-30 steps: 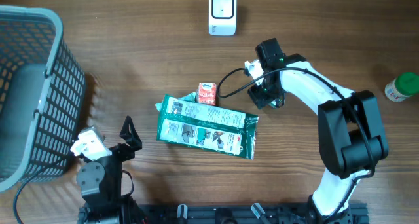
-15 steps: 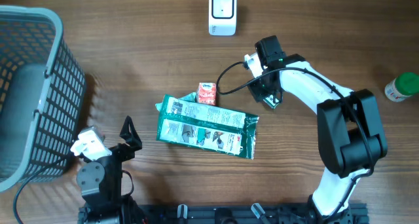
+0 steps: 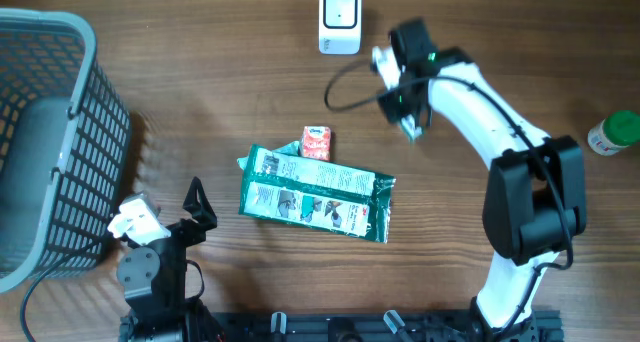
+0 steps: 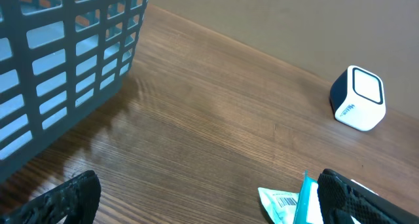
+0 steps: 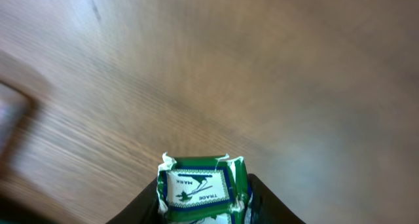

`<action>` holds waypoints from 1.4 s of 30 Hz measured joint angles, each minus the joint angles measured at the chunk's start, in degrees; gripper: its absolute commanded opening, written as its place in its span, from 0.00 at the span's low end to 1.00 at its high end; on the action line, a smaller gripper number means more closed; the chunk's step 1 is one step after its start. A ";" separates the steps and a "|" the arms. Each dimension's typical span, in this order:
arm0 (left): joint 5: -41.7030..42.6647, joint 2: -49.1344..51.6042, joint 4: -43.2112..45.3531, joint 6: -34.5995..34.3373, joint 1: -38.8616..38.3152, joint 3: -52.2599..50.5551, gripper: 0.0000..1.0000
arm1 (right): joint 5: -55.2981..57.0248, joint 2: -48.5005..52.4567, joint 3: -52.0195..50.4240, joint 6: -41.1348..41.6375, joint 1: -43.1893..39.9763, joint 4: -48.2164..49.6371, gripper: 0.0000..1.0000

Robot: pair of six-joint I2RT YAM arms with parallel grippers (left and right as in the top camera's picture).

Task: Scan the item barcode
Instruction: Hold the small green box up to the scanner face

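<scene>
The right claw (image 3: 409,117), clamped on the small green packet (image 5: 200,188), should present the packet's barcode squarely to the white scanner (image 3: 340,20); the left claw (image 4: 206,207) gapes empty.

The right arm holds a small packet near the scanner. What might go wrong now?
1. The small green packet sticks out of the jaws of the right gripper; it may slip.
2. Its visible face shows a trade mark, not a barcode, so the scanner may read nothing.

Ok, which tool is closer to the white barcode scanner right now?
Right. The right tool, holding a small green packet, sits just right of the white barcode scanner; the left tool is far off near the basket.
</scene>
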 measured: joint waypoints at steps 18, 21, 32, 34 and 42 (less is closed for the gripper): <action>0.00 0.00 0.00 0.00 0.00 0.00 1.00 | 22.97 0.28 15.10 -19.32 10.82 35.39 0.40; 0.00 0.00 -0.02 0.00 0.00 0.00 1.00 | 25.24 2.99 15.30 -21.68 10.71 43.30 0.41; 0.00 0.04 0.00 0.00 0.00 0.00 1.00 | 37.18 24.15 15.19 -38.80 14.64 68.59 0.43; 0.00 0.04 -0.02 0.00 0.00 0.00 1.00 | 38.51 26.01 15.19 -42.38 15.72 70.44 0.42; 0.00 0.04 -0.02 0.00 0.00 0.00 1.00 | 52.30 26.82 15.43 -46.75 18.34 77.59 0.79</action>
